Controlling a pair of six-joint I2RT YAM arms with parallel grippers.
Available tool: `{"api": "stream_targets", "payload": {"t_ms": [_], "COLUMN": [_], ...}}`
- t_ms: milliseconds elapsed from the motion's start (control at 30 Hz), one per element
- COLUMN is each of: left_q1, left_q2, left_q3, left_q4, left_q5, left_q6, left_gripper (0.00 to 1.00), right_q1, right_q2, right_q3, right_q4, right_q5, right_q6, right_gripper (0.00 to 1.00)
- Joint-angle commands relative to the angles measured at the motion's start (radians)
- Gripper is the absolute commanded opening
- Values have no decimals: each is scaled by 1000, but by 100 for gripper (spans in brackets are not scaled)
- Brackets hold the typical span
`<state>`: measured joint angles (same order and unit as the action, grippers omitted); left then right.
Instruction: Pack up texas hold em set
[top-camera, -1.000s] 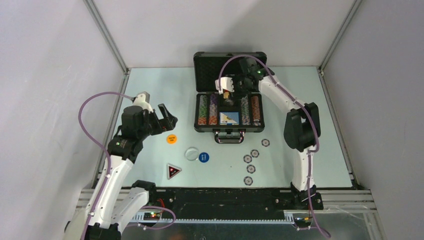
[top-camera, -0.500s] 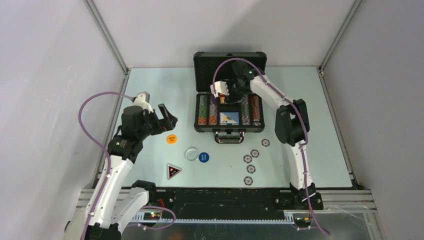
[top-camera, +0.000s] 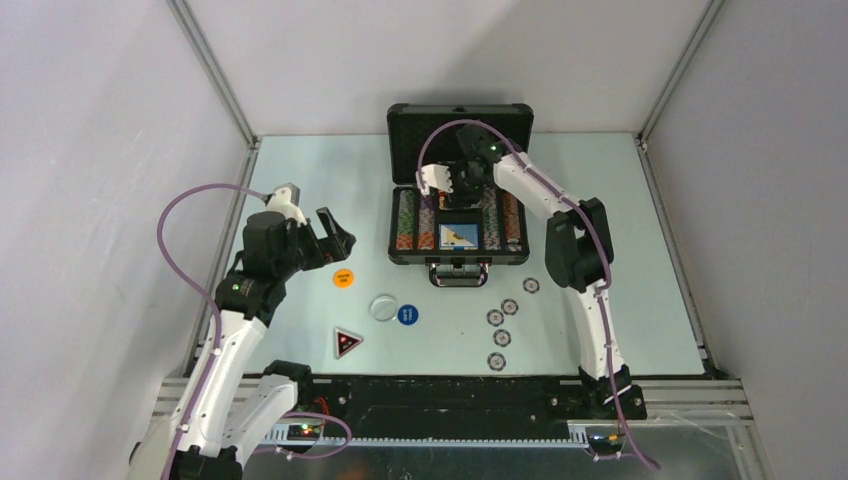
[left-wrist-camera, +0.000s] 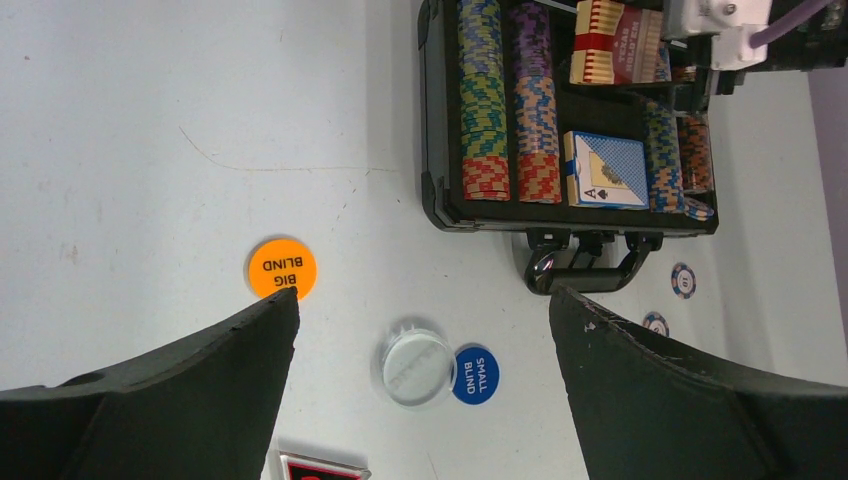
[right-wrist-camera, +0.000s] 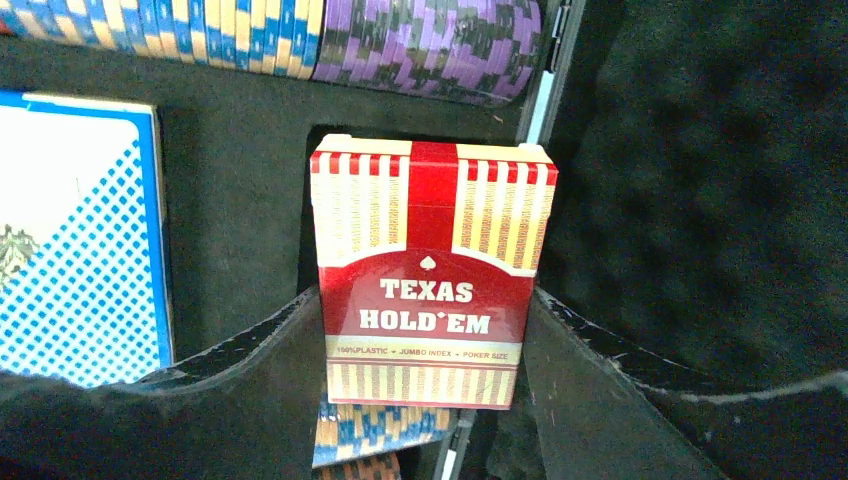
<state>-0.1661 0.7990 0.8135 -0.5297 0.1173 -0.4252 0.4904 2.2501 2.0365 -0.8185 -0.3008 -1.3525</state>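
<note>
The dark briefcase (top-camera: 458, 258) lies open at the table's back centre, with rows of striped chips (left-wrist-camera: 481, 110) and a blue card deck (left-wrist-camera: 606, 170) in its tray. My right gripper (top-camera: 455, 192) hangs over the tray's rear part. It is shut on the red card box (right-wrist-camera: 432, 290), which lies tilted, face up, between the fingers (right-wrist-camera: 250, 350) above a dark slot. My left gripper (top-camera: 325, 240) is open above the table left of the case, holding nothing. Below it lie the orange button (left-wrist-camera: 282, 268), white button (left-wrist-camera: 417, 367), blue button (left-wrist-camera: 473, 374) and triangular marker (top-camera: 347, 343).
Several loose chips (top-camera: 502, 338) lie on the table in front of the case, right of the buttons. The case handle (left-wrist-camera: 585, 272) points toward the arms. The raised lid (top-camera: 410, 130) stands at the back. Grey walls close in both sides.
My right gripper has moved down over the case's rear, carrying the red card box. The left arm has stayed still.
</note>
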Motion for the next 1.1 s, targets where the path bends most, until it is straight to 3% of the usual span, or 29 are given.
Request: {"api": "stream_targets", "payload": {"t_ms": [0, 1067], "left_q1": [9, 10], "left_q2": [3, 1], "left_q3": [-11, -13], "left_q4": [29, 32], "left_q5": [25, 33], "left_q6": [17, 17], "left_gripper": [100, 100], "right_q1": [18, 14], "right_q2": [23, 76], "right_q3": [62, 98], "right_q4": [45, -103], "right_q5": [43, 179], "right_q6": [64, 63], "right_gripper": [0, 2]}}
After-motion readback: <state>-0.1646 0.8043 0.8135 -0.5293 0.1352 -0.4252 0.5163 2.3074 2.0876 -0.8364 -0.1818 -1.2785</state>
